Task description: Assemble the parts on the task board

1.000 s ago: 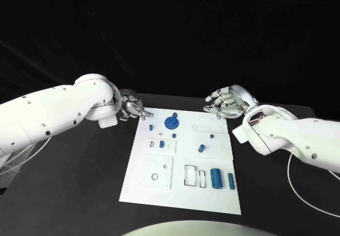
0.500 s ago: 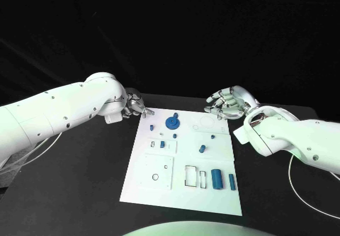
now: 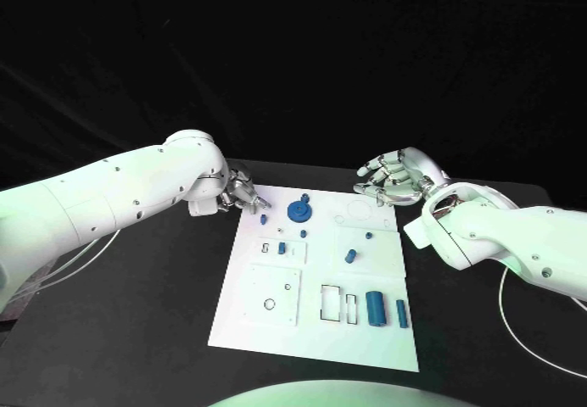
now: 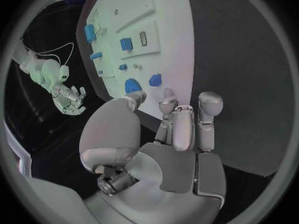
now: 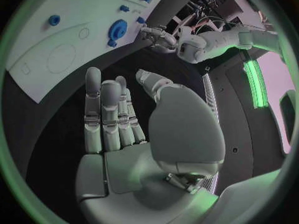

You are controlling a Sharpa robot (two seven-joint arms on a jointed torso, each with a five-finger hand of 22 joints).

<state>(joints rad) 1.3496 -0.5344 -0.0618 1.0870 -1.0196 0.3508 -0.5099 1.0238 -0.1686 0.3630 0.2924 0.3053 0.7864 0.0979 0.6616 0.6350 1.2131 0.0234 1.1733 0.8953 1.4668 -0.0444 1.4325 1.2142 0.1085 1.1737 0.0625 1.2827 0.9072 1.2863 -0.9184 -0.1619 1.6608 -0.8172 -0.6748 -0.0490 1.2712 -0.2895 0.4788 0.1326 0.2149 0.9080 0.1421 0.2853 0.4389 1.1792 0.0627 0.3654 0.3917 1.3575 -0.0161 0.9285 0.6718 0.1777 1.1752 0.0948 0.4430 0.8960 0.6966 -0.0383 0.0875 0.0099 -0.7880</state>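
A Sharpa robot leans over a black table (image 3: 147, 322) with the white task board (image 3: 315, 280) laid lengthwise before it, its blue parts scattered across the plate. The left hand (image 3: 238, 193) hovers at the board's far left corner, fingers extended and a little apart, holding nothing; in the left wrist view its fingertips (image 4: 169, 104) point toward the small blue peg (image 3: 263, 218) lying just beside that corner. The right hand (image 3: 392, 180) hangs beyond the board's far right corner, fingers loosely curled but apart, and it too is empty. Near the far edge sits the round blue knob (image 3: 298, 210); a small blue block (image 3: 282, 248) and a blue slanted piece (image 3: 349, 254) lie in the middle; a large blue cylinder (image 3: 373, 309) and a slimmer blue bar (image 3: 401, 312) lie near the right of the near end, beside an open rectangular slot (image 3: 329, 303).

The step in hand appears to be a reach by the left hand for a first part, most likely the peg at the corner, though whether the fingertips already touch it cannot be told from these angles. The next move would call for lowering the fingers round that small piece, a fine pinch rather than a full grasp, then carrying it to its matching recess.
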